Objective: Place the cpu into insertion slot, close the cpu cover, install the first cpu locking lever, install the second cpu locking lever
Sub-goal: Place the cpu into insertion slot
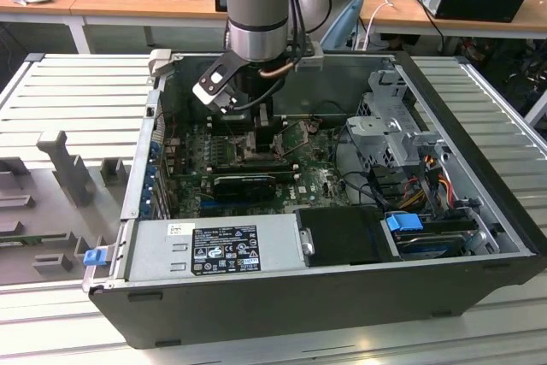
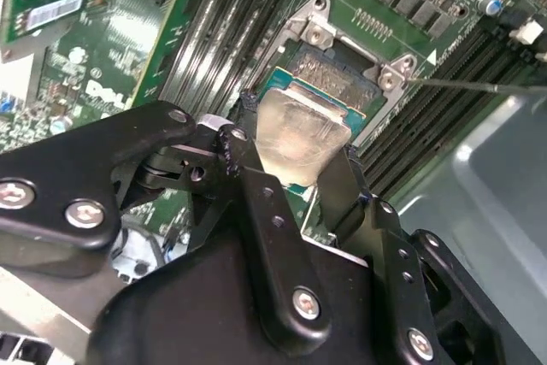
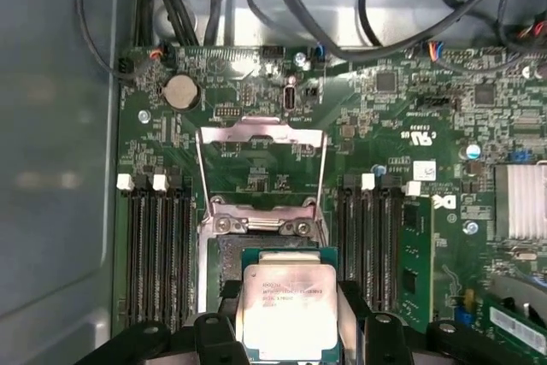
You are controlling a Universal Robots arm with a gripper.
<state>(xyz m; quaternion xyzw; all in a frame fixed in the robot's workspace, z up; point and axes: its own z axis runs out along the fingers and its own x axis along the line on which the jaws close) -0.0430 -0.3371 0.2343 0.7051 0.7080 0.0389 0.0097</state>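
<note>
The arm (image 1: 256, 14) reaches down into the open computer case (image 1: 282, 301); its gripper (image 3: 289, 318) is clamped on the cpu (image 3: 286, 297) — black fingers (image 3: 357, 318) pinch two opposite edges, with the silver top facing up in the first wrist view. The chip sits level directly over the insertion slot (image 3: 220, 264), whose grey pin field shows beside one finger; whether it already rests in the socket I cannot tell. The cpu cover (image 3: 261, 135) is swung open, away from the socket beyond its hinge, over the green motherboard (image 3: 385, 126); in the second wrist view a thin metal lever (image 2: 479, 85) juts out free beside the socket. Black memory slots (image 3: 158, 241) flank the socket on both sides.
</note>
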